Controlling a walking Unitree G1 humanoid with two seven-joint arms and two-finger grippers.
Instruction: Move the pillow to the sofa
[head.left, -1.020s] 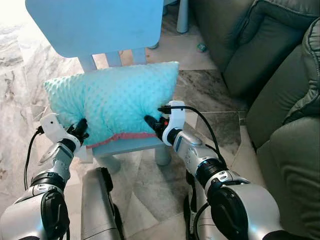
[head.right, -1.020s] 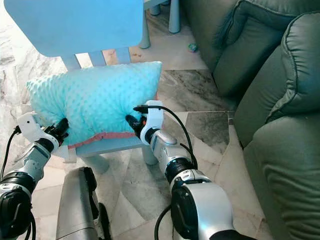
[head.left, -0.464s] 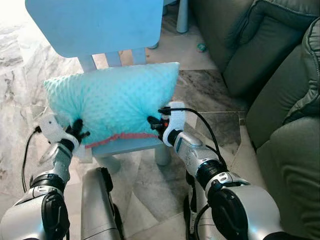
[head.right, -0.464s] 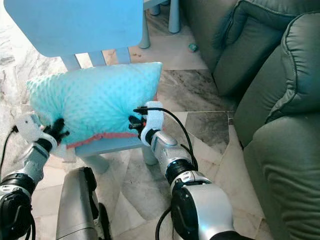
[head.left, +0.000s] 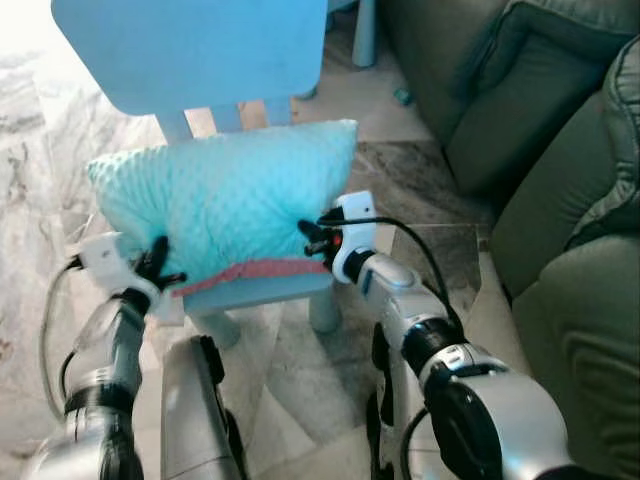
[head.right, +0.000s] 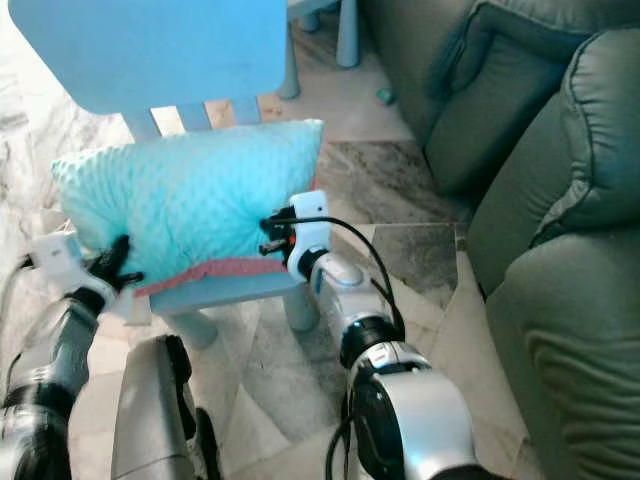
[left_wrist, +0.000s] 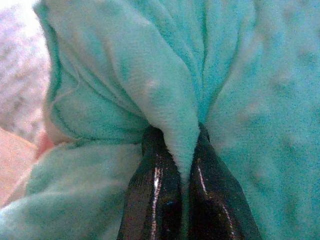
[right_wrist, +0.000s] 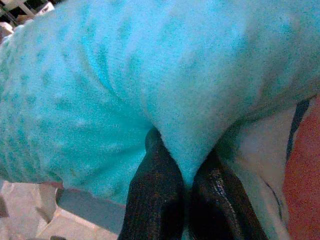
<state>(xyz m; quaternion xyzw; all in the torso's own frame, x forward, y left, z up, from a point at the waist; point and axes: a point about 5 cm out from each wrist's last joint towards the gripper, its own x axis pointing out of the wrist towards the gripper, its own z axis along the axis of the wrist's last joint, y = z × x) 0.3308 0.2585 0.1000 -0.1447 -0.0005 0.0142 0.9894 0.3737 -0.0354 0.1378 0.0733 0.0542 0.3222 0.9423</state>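
A turquoise dotted pillow with a pink lower edge rests on the seat of a small blue chair. My left gripper is shut on the pillow's lower left corner; in the left wrist view a fold of the pillow is pinched between its black fingers. My right gripper is shut on the pillow's lower right side, and the right wrist view shows pillow fabric squeezed between its fingers. The grey-green sofa stands to the right.
Marble floor lies between the chair and the sofa. A second blue furniture leg stands behind, near the sofa's corner. A small green item lies on the floor by the sofa. My own legs are below.
Both grippers have risen slightly with the pillow's lower corners in their grip; the pillow's bottom edge sits a little higher on the chair seat. The view has not shifted.
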